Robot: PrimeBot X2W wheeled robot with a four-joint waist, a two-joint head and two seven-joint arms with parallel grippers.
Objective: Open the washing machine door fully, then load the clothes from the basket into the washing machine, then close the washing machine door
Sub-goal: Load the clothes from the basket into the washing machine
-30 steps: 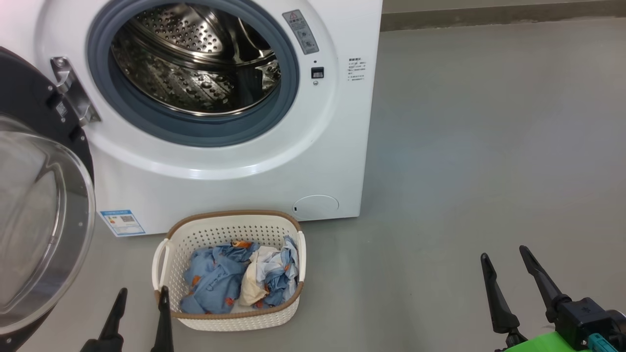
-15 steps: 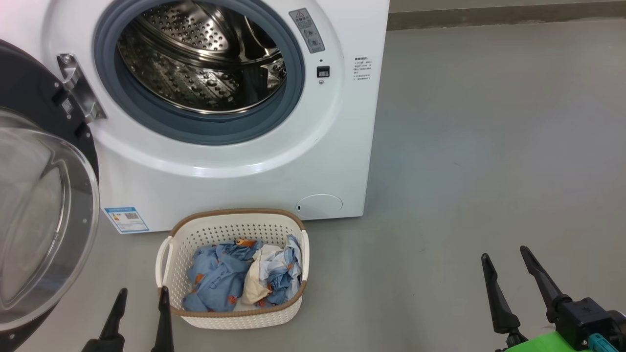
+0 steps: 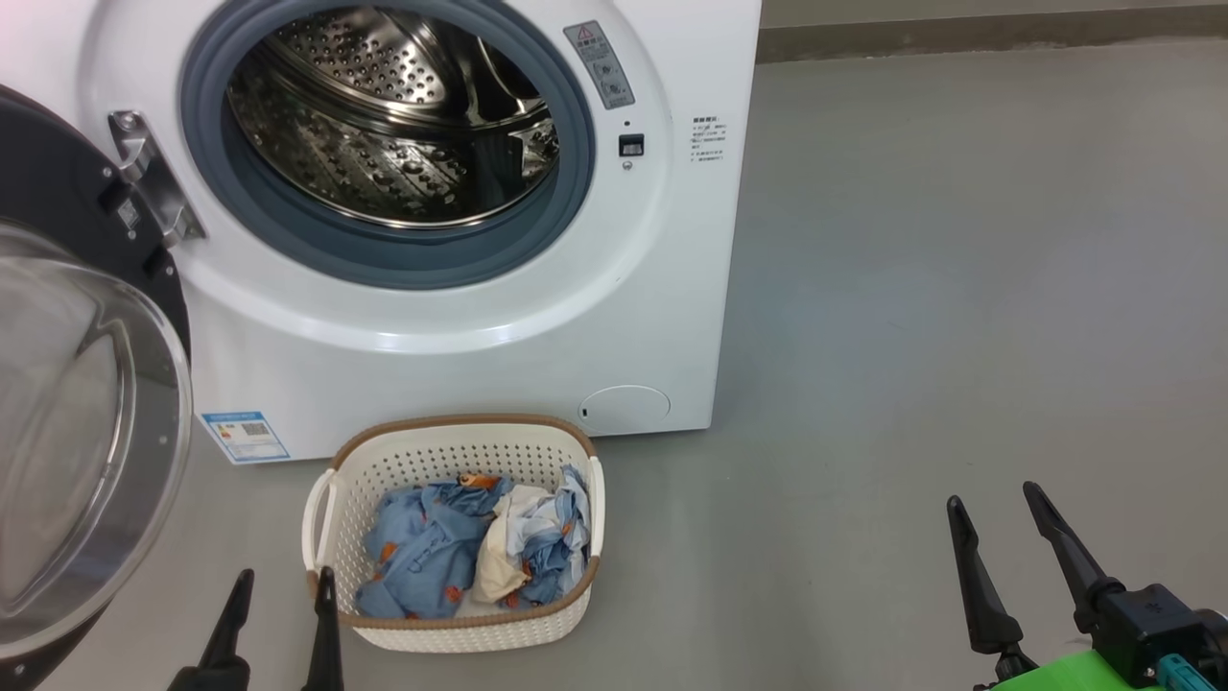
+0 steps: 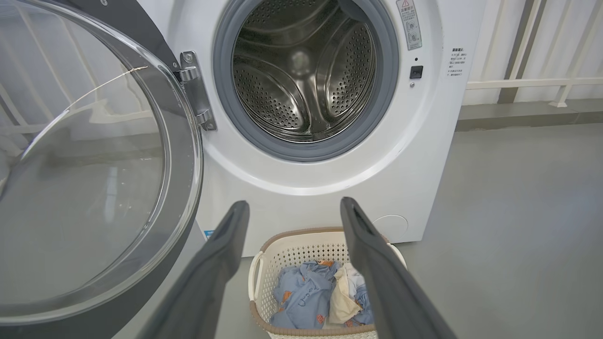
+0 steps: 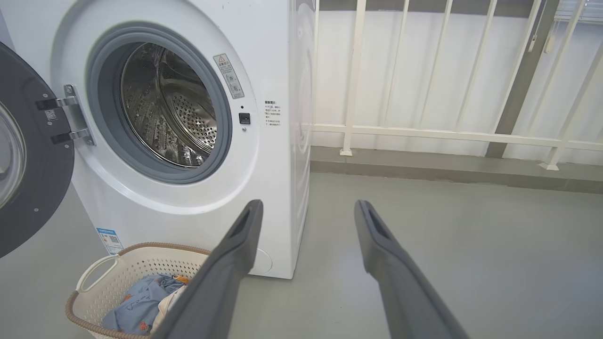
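**Change over the last second.** The whole head view has slid slightly sideways and back. The washing machine [image 3: 460, 365], basket [image 3: 460, 422] and floor [image 3: 911, 288] shifted together, so the camera moved, not the things. The clothes [image 3: 432, 547] lie as before. The left gripper [image 3: 285, 574] and right gripper [image 3: 990, 492] keep the same pose, fingers spread wide with nothing between them.

**Reading.** The door-opening step looks done. Loading has not begun and no garment has been lifted.

**Left to right**
- Washing machine door [image 3: 86, 432]: swung out on the hinge [image 3: 149, 178] at the machine's left edge, leaving the drum [image 3: 384, 125] mouth unobstructed.
- Left gripper: wide and empty, low over the floor, just beside the basket's near left corner. I cannot tell whether it touches the basket.
- Basket: on the floor at the foot of the machine's front, below the drum mouth.
- Clothes: heaped inside the basket, with none in the drum.
- Right gripper: wide and empty, over bare floor, well apart from the basket.

**Count**
- Door: 1
- Hinge: 1
- Machine: 1
- Drum: 1
- Basket: 1
- Grippers: 2, with 4 fingers in all
- Cream piece: 1 seen
- Blue printed pieces: several, too tangled to count
- Service cap [image 3: 624, 405]: 1
- Energy sticker [image 3: 245, 437]: 1
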